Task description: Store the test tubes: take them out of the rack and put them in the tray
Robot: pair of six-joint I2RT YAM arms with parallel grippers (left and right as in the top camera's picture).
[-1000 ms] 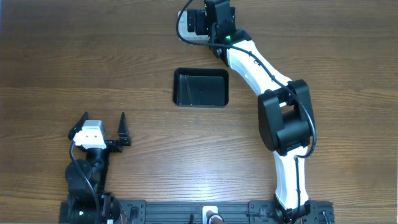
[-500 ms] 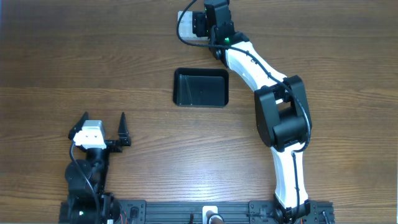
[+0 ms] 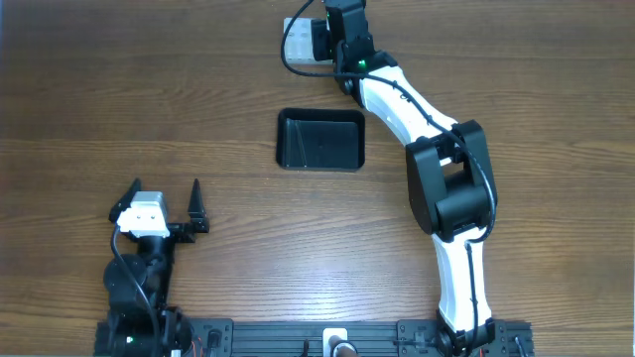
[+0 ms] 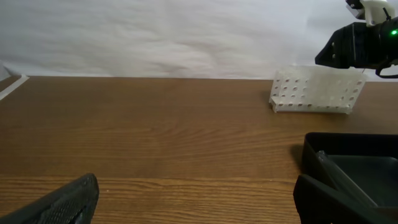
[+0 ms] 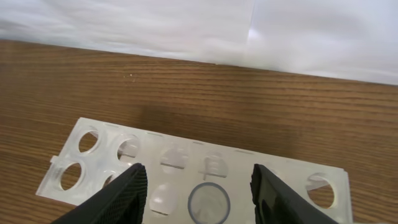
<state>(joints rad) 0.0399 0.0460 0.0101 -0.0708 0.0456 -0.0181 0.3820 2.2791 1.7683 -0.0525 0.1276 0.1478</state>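
The white test tube rack (image 3: 301,41) stands at the table's far edge, also seen as a rack (image 5: 186,168) from above and a rack (image 4: 317,91) side on. One clear tube (image 5: 208,203) stands upright in a middle hole; the other holes I can see look empty. My right gripper (image 5: 199,196) hovers open just above the rack, a finger on either side of that tube. The black tray (image 3: 320,140) lies nearer, in the table's middle. My left gripper (image 3: 165,190) rests open near the front left, holding nothing.
Bare wooden table surrounds the tray (image 4: 357,163) and the rack. A white wall rises just behind the rack. The right arm (image 3: 437,159) stretches along the tray's right side. Faint clear shapes lie in the tray; I cannot tell what they are.
The right arm's elbow has shifted slightly left and its gripper has edged farther over the rack. The left arm has not moved.
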